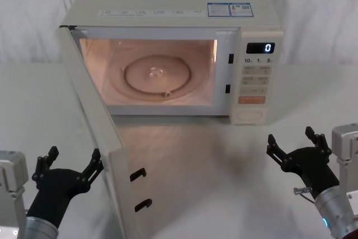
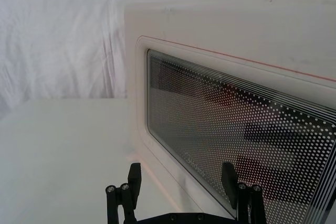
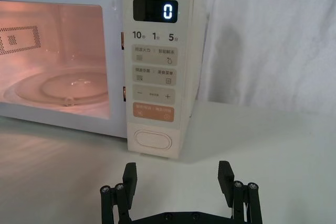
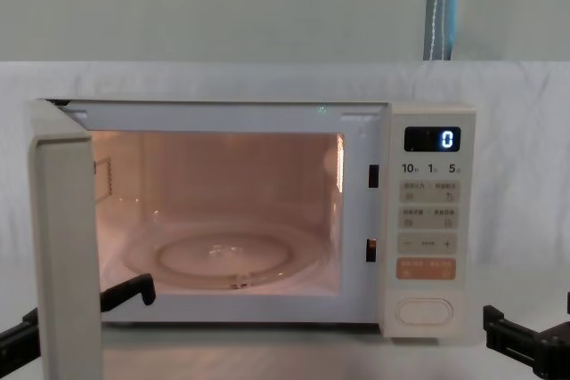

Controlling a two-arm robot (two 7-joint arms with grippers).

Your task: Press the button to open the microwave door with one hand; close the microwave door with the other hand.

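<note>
The microwave (image 1: 173,54) stands at the back of the white table (image 1: 224,160) with its cavity lit and the glass turntable (image 1: 159,75) showing inside. The microwave door (image 1: 100,138) is swung wide open on the microwave's left side, standing edge-on toward the robot, its free edge with two dark latch hooks (image 1: 140,188) reaching nearest the robot. The left gripper (image 1: 70,163) hangs low just outside that door, on the window side, its fingers spread; its right finger sits close beside the door's free edge, though whether it touches cannot be told. In the left wrist view the dotted dark window (image 2: 241,140) lies right ahead of the spread fingers (image 2: 134,178). The button (image 1: 250,115) sits at the bottom of the control strip on the microwave's right side, under the orange key (image 1: 251,99). The right gripper (image 1: 295,146) hovers in front of that strip, apart from it, fingers spread, with bare table between it and the microwave's front edge.
</note>
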